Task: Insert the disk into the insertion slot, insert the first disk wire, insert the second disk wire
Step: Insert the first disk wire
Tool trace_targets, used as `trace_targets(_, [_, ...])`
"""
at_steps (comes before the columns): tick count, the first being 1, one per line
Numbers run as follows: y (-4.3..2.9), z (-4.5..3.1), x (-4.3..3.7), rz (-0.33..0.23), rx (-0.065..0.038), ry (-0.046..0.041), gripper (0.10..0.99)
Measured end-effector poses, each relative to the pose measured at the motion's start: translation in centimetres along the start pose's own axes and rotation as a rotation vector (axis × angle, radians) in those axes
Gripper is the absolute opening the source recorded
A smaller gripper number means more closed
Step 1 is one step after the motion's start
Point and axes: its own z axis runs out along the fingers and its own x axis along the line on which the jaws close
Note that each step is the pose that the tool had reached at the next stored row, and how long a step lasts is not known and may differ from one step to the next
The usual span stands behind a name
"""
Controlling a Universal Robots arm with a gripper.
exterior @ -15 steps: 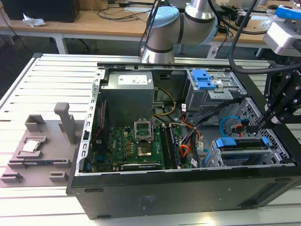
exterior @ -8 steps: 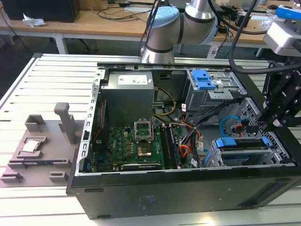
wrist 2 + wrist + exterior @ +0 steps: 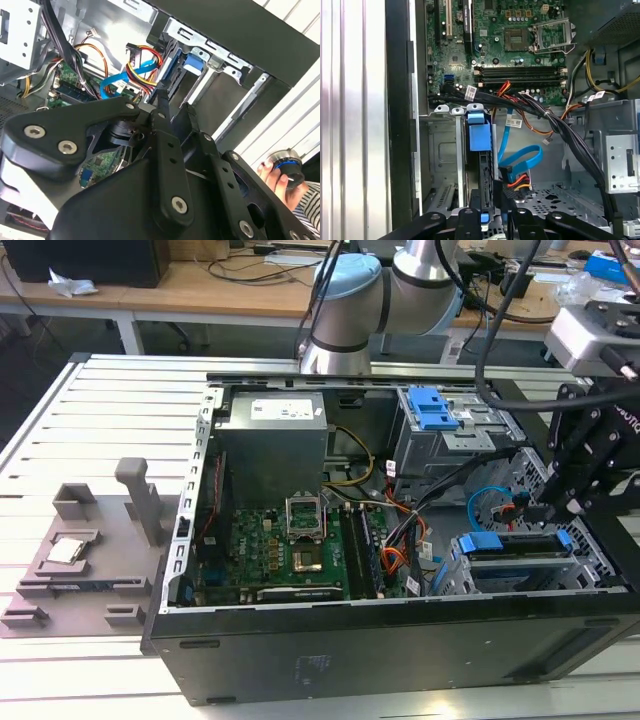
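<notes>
While surveying the open computer case (image 3: 400, 660) on the slatted table (image 3: 100, 420), locate the gripper (image 3: 555, 502) at the exterior view's right end, over the insertion slot (image 3: 452, 578). Find the disk (image 3: 520, 562) seated inside that slot, with blue carrier ends visible at both sides. Treat gripper state as part open: the fingers are apart. Note 1 blue flat cable (image 3: 525, 159) looped just beside the disk in the first wrist view. Note 1 hand (image 3: 270, 175) outside the case in the second wrist view, holding a round knob (image 3: 286, 162).

The arm (image 3: 350, 310) bends over, its gripper (image 3: 548, 510) pointing down
</notes>
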Motion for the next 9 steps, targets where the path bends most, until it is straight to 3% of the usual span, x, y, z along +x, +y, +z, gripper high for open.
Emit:
trace_targets(3, [-0.12,1.11,-0.27,0.000,0.000,0.0011,0.302])
trace_targets(9, [-0.07,0.78,-0.90,0.000,0.001,0.0024,0.302])
